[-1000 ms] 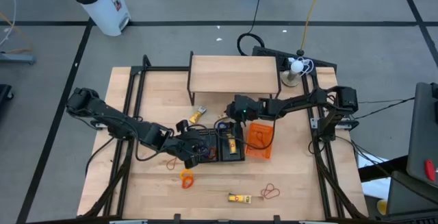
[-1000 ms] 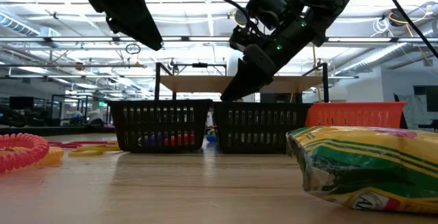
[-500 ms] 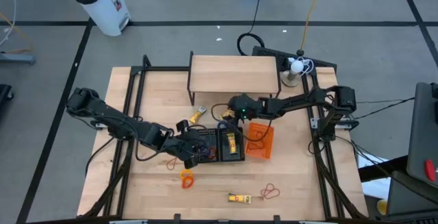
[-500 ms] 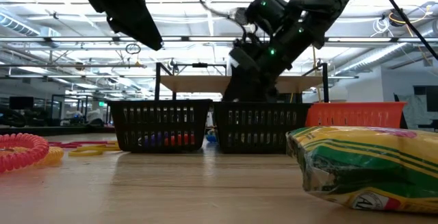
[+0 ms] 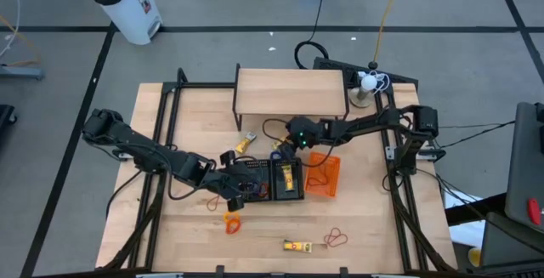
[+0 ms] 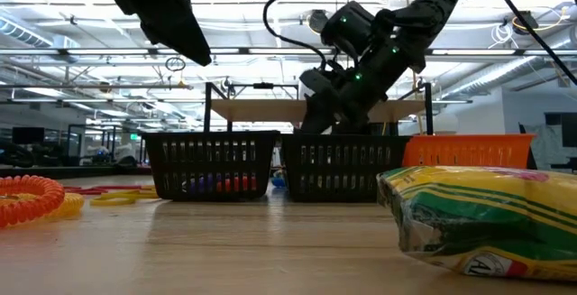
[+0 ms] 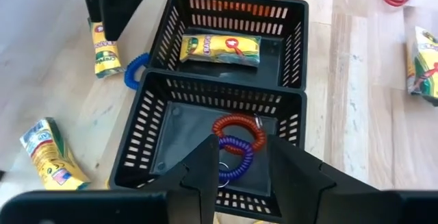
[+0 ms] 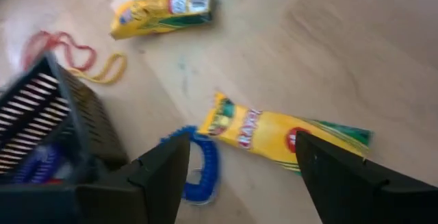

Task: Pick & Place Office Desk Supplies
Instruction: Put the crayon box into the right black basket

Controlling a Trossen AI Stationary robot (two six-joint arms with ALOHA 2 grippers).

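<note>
Two black baskets (image 5: 270,178) sit side by side at mid-table, with an orange basket (image 5: 324,175) just beside them on the right-arm side. One black basket (image 7: 236,35) holds a yellow pack (image 7: 220,49); the other black basket (image 7: 205,145) holds a red coil (image 7: 237,132) and a purple coil (image 7: 233,161), the two overlapping.

Left gripper (image 7: 241,166): hovers above the coil basket, fingers (image 7: 205,172) apart with nothing between them, the coils showing through the gap. In the high view this gripper (image 5: 235,191) lies at the baskets' left end.

Right gripper (image 8: 236,172): fingers (image 8: 164,166) part open and empty, above the table behind the black baskets. Below it lie a yellow pack (image 8: 284,138) and a blue coil (image 8: 203,166), the coil touching the pack's end. In the high view this gripper (image 5: 285,142) is near the back edge of the pack basket, in front of the wooden shelf (image 5: 291,91).

Loose supplies on the table: a second pack (image 5: 246,144) in front of the shelf; an orange coil (image 5: 232,221) and a yellow band (image 5: 212,203) near the left arm; a pack (image 5: 297,245) and a red band (image 5: 337,239) near the front edge. In the low view the front pack (image 6: 482,218) fills the near right, and the orange coil (image 6: 32,196) lies at far left.
</note>
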